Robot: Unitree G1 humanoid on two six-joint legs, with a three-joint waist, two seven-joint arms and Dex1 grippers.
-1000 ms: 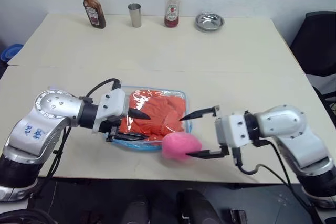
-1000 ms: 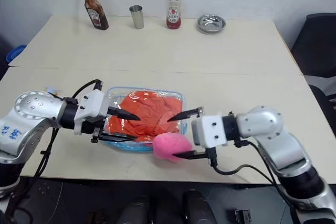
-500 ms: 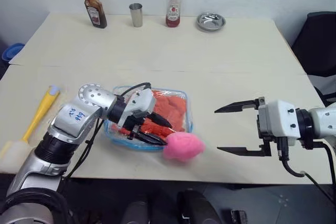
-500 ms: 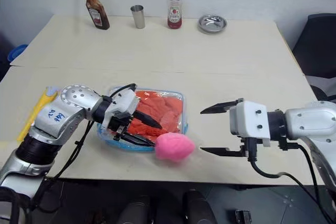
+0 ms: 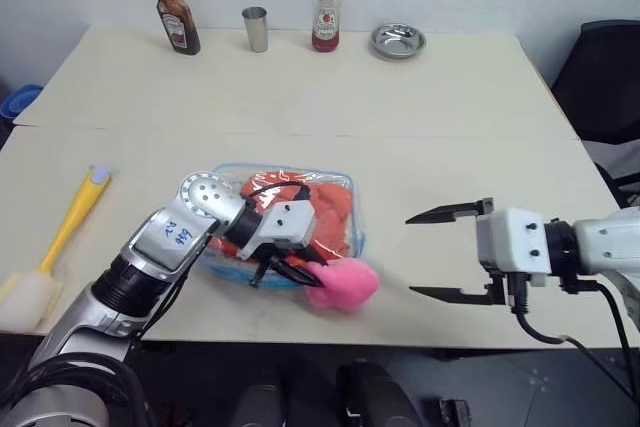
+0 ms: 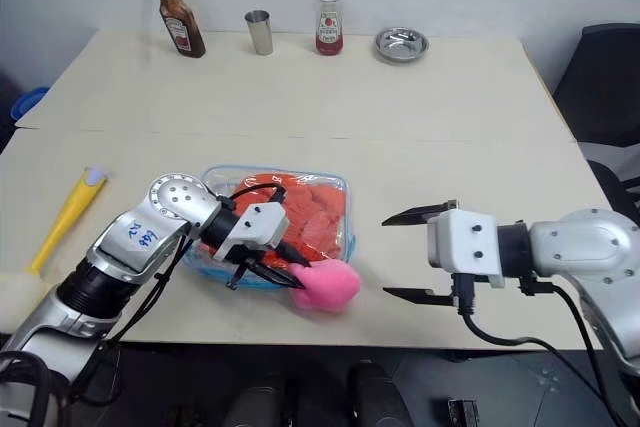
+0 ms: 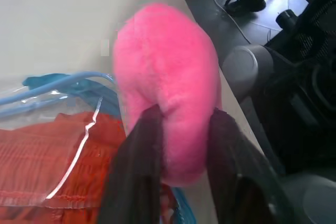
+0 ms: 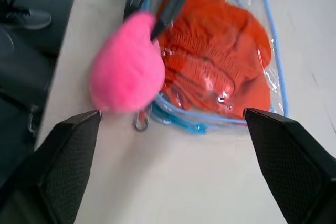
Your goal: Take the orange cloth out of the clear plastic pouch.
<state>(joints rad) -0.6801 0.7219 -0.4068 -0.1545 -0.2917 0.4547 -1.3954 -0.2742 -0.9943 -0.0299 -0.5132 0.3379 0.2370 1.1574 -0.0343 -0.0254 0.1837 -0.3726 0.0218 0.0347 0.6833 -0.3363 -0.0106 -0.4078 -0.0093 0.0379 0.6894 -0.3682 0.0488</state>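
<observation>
Left eye view: orange cloth (image 5: 318, 214), wrinkled, bright orange-red, lying inside the clear plastic pouch (image 5: 343, 185), which rests flat on the table (image 5: 300, 97) near its front edge; pouch glossy, light-blue trim. Pink ball (image 5: 345, 283), fluffy, touching the pouch's front corner. Left claw (image 7: 181, 145): fingers closed in against the pink ball, pinching its near end, just beside the pouch. Right claw (image 5: 448, 254): fingers spread wide apart, holding nothing, off to the right of the pouch.

Bright orange-red cloth (image 5: 318, 215) inside clear pouch (image 5: 345, 187) with light-blue trim — fluffy pink ball (image 5: 345, 284) against pouch's near edge; yellow-handled brush (image 5: 70, 218) left of pouch.
</observation>
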